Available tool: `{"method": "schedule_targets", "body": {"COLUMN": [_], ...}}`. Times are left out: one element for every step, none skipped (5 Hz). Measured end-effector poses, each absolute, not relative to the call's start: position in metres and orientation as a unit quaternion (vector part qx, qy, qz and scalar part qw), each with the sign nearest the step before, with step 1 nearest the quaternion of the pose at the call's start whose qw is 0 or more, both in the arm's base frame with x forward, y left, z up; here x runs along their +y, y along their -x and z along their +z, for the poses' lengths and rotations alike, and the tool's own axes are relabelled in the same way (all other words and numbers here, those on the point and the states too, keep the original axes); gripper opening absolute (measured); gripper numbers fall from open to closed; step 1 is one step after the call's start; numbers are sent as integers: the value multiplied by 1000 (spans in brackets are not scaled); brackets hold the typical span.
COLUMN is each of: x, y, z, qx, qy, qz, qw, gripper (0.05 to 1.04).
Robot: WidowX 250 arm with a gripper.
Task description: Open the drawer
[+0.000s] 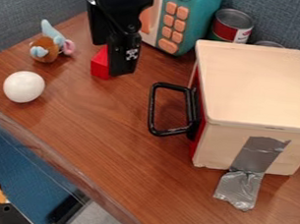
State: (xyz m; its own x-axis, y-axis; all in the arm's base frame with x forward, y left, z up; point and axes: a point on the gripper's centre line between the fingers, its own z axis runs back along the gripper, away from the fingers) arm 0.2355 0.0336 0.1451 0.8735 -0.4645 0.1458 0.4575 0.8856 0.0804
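Brown wood-grain tabletop (109, 155) runs under everything, with blue-grey fabric panels (30, 0) standing beyond the wooden box (260, 84). Past the box's far corner on its handle side, the black claw (119, 62) hangs downward. I cannot tell how far it is open, or whether it has hold of anything. Just beside it, farther from the box, a red block (100, 64) shows partly behind it; whether they touch, I cannot tell.

From the claw, the drawer (196, 133) lies nearer the camera and to the right in the view, set in the box's left side. Its black loop handle (152, 107) sticks out towards the left, apart from the claw. The red front is seen nearly edge-on, though it looks about flush with the box.

Beyond the box's far left corner stands a teal toy microwave (204, 10) with orange buttons; right behind the box is a metal can (231, 26). Well out from the handle side lie a white egg (24, 86) and, farther back, a small plush toy (47, 47). Silver tape (257, 155) runs down the box's near side onto the tabletop.
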Motion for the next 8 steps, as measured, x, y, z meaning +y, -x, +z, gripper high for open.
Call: {"method": "schedule_targets", "body": {"x": [33, 13, 1, -9, -9, -8, -3, 7], "y": [-234, -238, -246, -252, -259, -268, -280, -288], "z": [139, 125, 112, 95, 92, 85, 90, 84], "qx": [-72, -80, -87, -76, -93, -105, -129, -135], "qy": [-17, -19, -26, -23, -34, -21, -23, -26], "qz": [-226, -159, -94, -49, -12, -5, 15, 45], "qw": [971, 984, 991, 996, 995, 994, 991, 989], "gripper": [998, 998, 998, 998, 998, 998, 998, 998]}}
